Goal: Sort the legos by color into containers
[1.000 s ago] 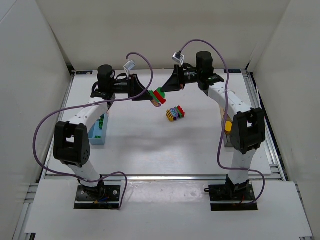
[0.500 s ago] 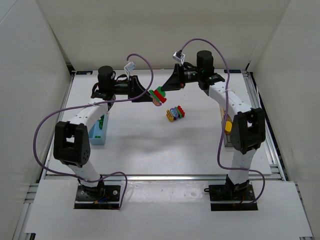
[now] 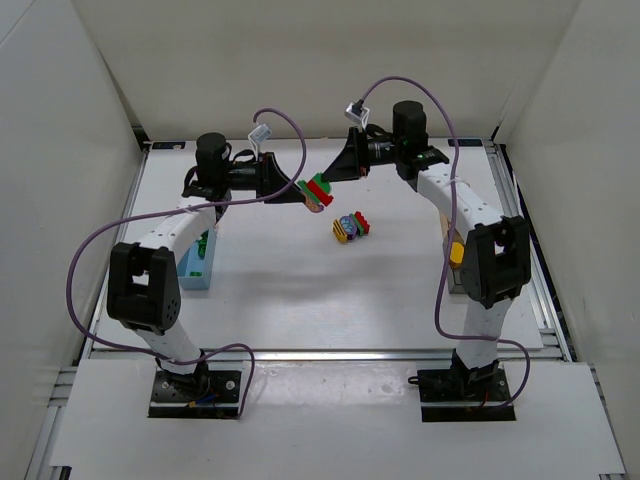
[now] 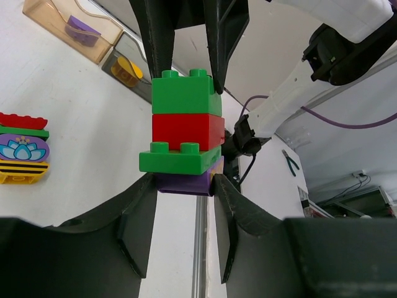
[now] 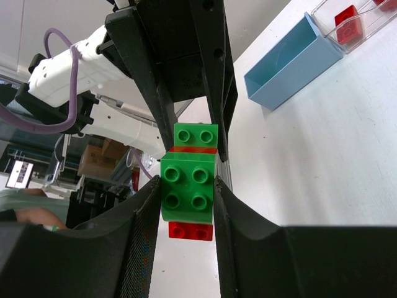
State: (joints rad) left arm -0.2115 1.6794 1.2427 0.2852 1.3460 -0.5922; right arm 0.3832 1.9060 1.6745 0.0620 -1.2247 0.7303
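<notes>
Both ends of a lego stack (image 4: pixel 186 127) are being pinched: left tool (image 4: pixel 183 183) gripping purple, right tool (image 5: pixel 186 186) green brick.

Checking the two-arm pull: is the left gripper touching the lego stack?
Touching. Left wrist view: fingers of the left gripper clamp the purple brick of the lego stack.

Top view: blue box (image 3: pixel 193 272) at bench left edge half under left arm (image 3: pixel 170 230). Bench right edge: contents behind right arm (image 3: pixel 470 215), only a yellow bit (image 3: pixel 455 250) shows. Grip on the held stack (image 3: pixel 319 190) too small to read there. Left wrist: purple brick (image 4: pixel 189 184) mostly buried between left tool (image 4: pixel 183 181) fingers; tan box (image 4: pixel 68 41) clipped by top edge, loose stack (image 4: pixel 22 149) by left edge. Right wrist: clear box (image 5: pixel 375 31) cut at top-right corner.
</notes>
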